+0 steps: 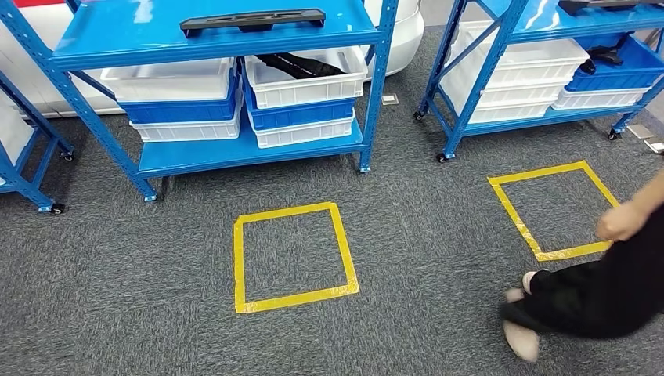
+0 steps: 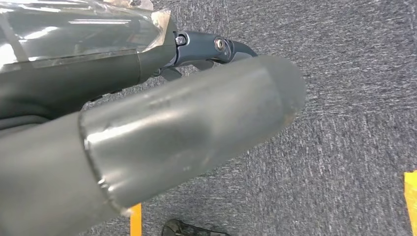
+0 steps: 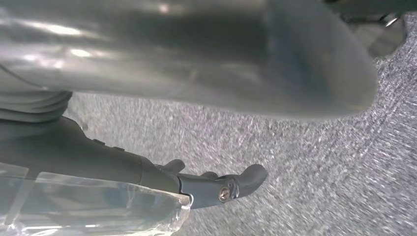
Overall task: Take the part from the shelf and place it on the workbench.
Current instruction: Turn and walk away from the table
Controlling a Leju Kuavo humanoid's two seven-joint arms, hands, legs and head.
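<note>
On the grey carpet floor (image 1: pixel 117 298) nearest the camera, a yellow tape square (image 1: pixel 294 256) lies flat, with a second tape square (image 1: pixel 553 209) off to the right, well apart from the first. A person (image 1: pixel 595 290) in dark trousers and light shoes stands at the floor's right edge, blurred, one foot just beside the second square.

Left hand (image 2: pixel 196 123): thick grey thumb stretched out over bare carpet, dark fingers (image 2: pixel 216 49) extended beyond it, nothing between them; fingers apart, hand empty. Right hand (image 3: pixel 206 64): same posture over carpet, thumb large and blurred, dark fingers (image 3: pixel 231 184) reaching out with nothing in them; also spread and empty.

Farther back, blue shelf rack (image 1: pixel 227 86) on castors. Its lower shelf carries stacked white and blue bins (image 1: pixel 184 106) on the left and a second stack (image 1: pixel 305 106) on the right; the top white bin of the right stack holds dark items, too indistinct to name. On the rack's top shelf, toward its front edge, lies the part (image 1: pixel 252 20), long, flat, black, lengthwise along the shelf. A second blue rack (image 1: pixel 540 70) stands to the right, also holding white and blue bins.
</note>
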